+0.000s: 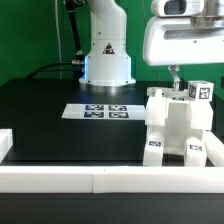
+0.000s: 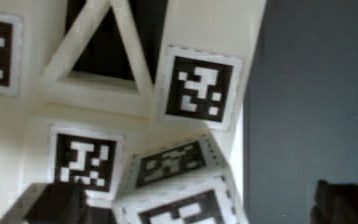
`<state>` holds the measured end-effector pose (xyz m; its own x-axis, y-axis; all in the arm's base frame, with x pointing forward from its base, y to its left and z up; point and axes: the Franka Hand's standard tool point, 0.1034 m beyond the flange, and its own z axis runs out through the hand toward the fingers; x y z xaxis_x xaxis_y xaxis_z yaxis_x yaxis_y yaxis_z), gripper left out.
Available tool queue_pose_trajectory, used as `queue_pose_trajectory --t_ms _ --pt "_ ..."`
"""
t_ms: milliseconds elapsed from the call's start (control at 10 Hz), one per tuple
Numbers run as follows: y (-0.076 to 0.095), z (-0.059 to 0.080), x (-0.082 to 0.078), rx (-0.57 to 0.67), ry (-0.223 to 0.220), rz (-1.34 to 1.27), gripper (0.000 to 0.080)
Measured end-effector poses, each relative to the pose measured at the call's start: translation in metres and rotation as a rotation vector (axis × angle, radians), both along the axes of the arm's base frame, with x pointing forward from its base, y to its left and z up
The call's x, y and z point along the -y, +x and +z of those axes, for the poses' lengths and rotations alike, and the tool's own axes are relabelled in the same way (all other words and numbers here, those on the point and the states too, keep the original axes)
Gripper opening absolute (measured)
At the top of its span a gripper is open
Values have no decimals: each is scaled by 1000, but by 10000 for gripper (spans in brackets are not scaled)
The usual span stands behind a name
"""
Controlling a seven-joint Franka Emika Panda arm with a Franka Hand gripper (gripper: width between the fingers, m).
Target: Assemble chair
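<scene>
Claw hovering directly above the chair.
The claw [image 1: 176,72] is standing spread and empty; the chair [image 1: 175,125] is lying tipped over beneath it, against the white border rail [image 1: 110,180].

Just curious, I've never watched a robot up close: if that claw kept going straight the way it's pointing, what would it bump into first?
Most likely the white chair. The open gripper points down right above it, and the wrist view is filled with the chair's tagged parts. Exact depth is hard to judge.
</scene>
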<state>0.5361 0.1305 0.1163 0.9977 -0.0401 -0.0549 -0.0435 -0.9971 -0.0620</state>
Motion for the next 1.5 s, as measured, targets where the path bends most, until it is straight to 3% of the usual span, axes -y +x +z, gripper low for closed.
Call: queue_pose_trajectory --t_ms 200,300,400,1300,1400,1500 --pt "0 0 0 0 0 -1 385" --pt "0 0 1 0 0 -2 385" --pt "0 0 1 0 0 -10 284" --pt "1 0 -1 -27 -21 -481 285" --pt "0 0 0 -28 -21 -481 359" --pt "0 0 0 -28 -21 -478 359"
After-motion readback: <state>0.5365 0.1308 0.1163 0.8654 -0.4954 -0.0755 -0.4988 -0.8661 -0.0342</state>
